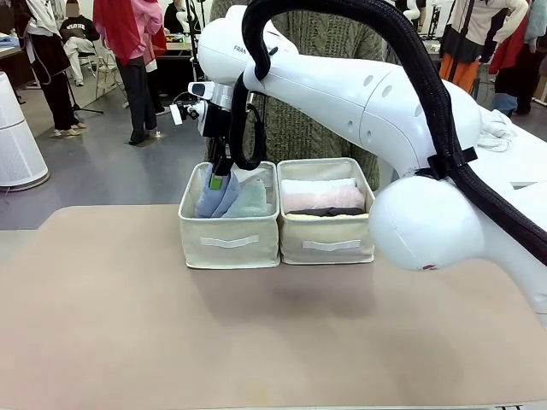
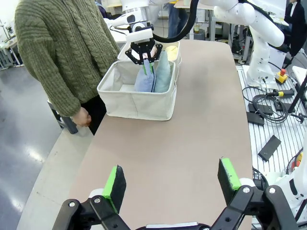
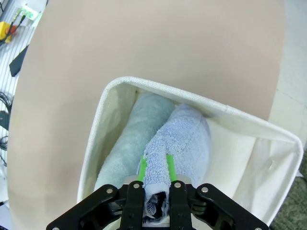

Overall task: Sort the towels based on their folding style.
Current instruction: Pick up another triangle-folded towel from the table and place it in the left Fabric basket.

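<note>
1. Tabletop [image 1: 128,325]: tan, matte, rounded corners; most of the surface bare.
2. Two cream fabric bins rest directly on it near the far edge, about mid-width, side by side and touching.
3. Left bin [image 1: 229,243]: a white handle strip on the near wall.
4. Right bin [image 1: 326,243]: the same strip on its near wall.

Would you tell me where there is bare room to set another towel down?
Free: the table before both bins. Left bin: bare floor beside the blue towel; its other side is crowded by the teal towel and right gripper. Right bin is full.
</note>
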Robot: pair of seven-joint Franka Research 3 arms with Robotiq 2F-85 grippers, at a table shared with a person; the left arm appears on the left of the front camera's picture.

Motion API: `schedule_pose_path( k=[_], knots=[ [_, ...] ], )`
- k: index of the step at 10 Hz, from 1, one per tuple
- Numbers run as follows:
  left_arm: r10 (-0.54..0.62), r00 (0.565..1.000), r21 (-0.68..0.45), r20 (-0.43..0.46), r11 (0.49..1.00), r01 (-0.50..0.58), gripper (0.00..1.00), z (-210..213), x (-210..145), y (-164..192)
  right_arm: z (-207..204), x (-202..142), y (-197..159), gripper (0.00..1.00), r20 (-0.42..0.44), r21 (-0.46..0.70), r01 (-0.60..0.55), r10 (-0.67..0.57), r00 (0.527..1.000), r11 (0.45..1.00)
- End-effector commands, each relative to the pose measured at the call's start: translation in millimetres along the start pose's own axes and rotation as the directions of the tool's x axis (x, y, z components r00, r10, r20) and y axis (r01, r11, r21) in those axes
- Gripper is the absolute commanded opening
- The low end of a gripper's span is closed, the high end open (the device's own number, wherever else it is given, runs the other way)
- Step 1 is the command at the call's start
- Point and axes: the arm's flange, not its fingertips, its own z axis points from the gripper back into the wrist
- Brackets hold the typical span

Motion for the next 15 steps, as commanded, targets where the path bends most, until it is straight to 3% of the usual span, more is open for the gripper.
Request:
schedule_pose_path(
  k=[1,12,13,14,15],
  knots=[
    [0.018,1.000,0.006,0.009,1.000,-0.018,1.00,0,2,-3,8,17,-46,0.15,0.021,0.000,-0.007,0.007,1.000,1.000],
    [0.018,1.000,0.006,0.009,1.000,-0.018,1.00,0,2,-3,-5,11,-51,0.15,0.043,-0.018,-0.013,0.014,0.999,1.000],
    [0.018,1.000,0.006,0.009,1.000,-0.018,1.00,0,2,-3,-5,11,-51,0.59,0.039,-0.017,-0.021,0.021,0.999,1.000],
    [0.018,1.000,0.006,0.009,1.000,-0.018,1.00,0,2,-3,-5,11,-52,0.75,0.038,-0.018,-0.026,0.027,0.999,1.000],
    [0.018,1.000,0.006,0.009,1.000,-0.018,1.00,0,2,-3,-5,11,-52,1.00,0.039,-0.016,-0.026,0.026,0.999,1.000]
  ],
)
